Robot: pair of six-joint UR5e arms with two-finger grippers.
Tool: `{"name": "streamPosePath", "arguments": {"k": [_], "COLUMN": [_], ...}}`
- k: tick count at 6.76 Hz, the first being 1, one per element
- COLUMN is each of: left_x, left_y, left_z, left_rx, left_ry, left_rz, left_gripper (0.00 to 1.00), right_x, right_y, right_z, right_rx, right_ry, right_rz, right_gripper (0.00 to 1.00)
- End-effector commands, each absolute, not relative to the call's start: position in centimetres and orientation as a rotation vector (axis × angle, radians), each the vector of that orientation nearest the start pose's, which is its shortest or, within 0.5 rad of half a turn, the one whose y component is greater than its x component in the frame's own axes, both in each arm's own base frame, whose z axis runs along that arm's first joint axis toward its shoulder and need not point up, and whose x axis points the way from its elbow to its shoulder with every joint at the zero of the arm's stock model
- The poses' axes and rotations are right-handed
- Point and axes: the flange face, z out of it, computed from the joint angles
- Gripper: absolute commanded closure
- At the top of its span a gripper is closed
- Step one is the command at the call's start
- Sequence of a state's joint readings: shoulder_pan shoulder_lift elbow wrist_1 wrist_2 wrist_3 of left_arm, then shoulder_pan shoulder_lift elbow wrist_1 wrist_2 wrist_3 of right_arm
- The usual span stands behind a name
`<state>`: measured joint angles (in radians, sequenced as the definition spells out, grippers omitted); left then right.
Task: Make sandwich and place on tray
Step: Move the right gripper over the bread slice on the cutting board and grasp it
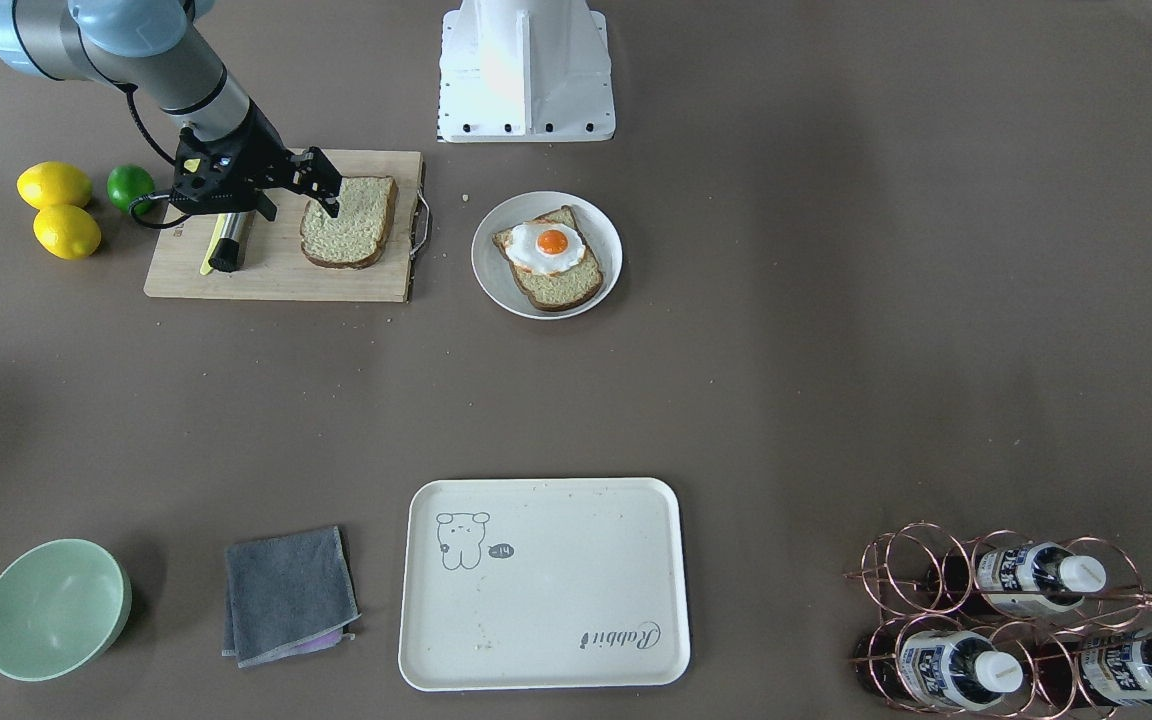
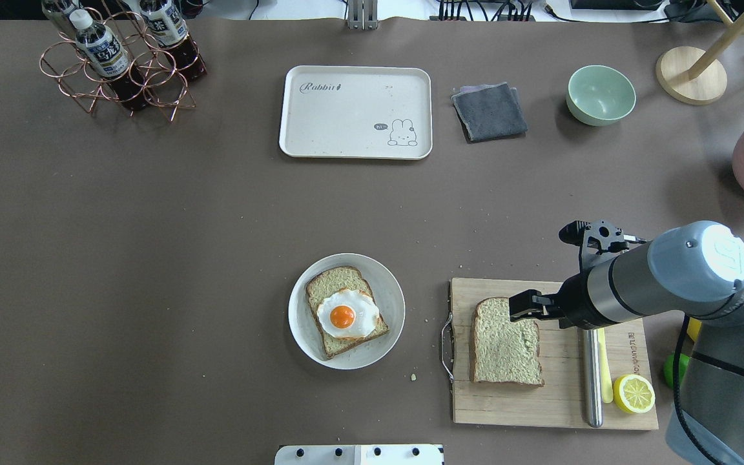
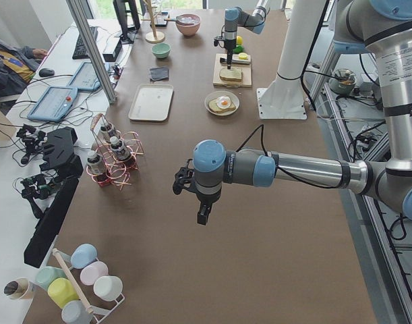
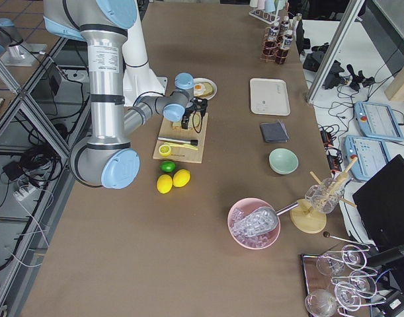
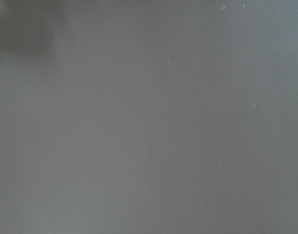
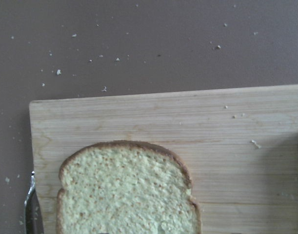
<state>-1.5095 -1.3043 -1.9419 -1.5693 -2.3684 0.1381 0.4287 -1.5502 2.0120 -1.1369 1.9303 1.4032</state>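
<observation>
Brown paper covers the whole table [image 2: 217, 213], and on its far side, well apart from the food, lies the cream tray [image 2: 346, 103], with no food on it yet. Nearer to the robot are the wooden board [image 2: 540, 407] and, beside it, the round plate [image 2: 388, 290]. One loose slice [image 2: 506, 349] lies flat on the board. Its long axis runs from the robot toward the tray, and its rounded top points to the tray side. The second slice [image 2: 330, 284] lies on the plate, a little slanted, with the egg [image 2: 346, 315] on top. The right gripper [image 2: 519, 307] hangs over an edge of the loose slice; its jaws look spread and hold nothing. I judge the step is to take this slice: better to pinch it gently by the crust, across the short side, and keep it level, so the soft crumb does not tear. The left gripper [image 3: 203, 214] hangs far away; whether it is spread or closed I cannot tell.
</observation>
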Motion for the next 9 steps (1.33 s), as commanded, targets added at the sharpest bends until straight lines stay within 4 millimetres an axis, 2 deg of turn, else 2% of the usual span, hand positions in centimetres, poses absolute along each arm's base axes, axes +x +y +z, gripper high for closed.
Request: {"name": "streamPosePath", "arguments": {"k": [1, 3, 4, 7, 8, 9], "left_x": [-3.8, -3.8, -3.8, -3.8, -3.8, -3.8], "left_y": [-38.9, -39.0, -39.0, -39.1, -39.1, -39.1], "left_z": [58.9, 58.5, 58.5, 58.5, 58.5, 58.4], "left_rx": [0.132, 0.139, 0.139, 0.141, 0.139, 0.142], "left_ry": [0.794, 0.794, 0.794, 0.794, 0.794, 0.794], "left_rz": [0.23, 0.233, 0.233, 0.234, 0.233, 0.234], "left_gripper": [0.02, 0.02, 0.02, 0.02, 0.02, 0.02], "right_x": [-42.0, -41.9, -41.8, -41.3, -40.7, -40.1], "right_y": [-29.1, -29.2, -29.1, -29.5, -30.4, -30.3], "right_z": [41.0, 41.0, 40.6, 39.5, 38.8, 36.9], "right_rx": [-0.05, -0.06, -0.058, -0.05, -0.044, -0.04], "right_ry": [-0.956, -0.957, -0.965, -0.987, -1.003, -1.043], "right_rz": [0.068, 0.094, 0.091, 0.094, 0.106, 0.094], "right_gripper": [0.16, 0.55, 1.0, 1.0, 1.0, 1.0]}}
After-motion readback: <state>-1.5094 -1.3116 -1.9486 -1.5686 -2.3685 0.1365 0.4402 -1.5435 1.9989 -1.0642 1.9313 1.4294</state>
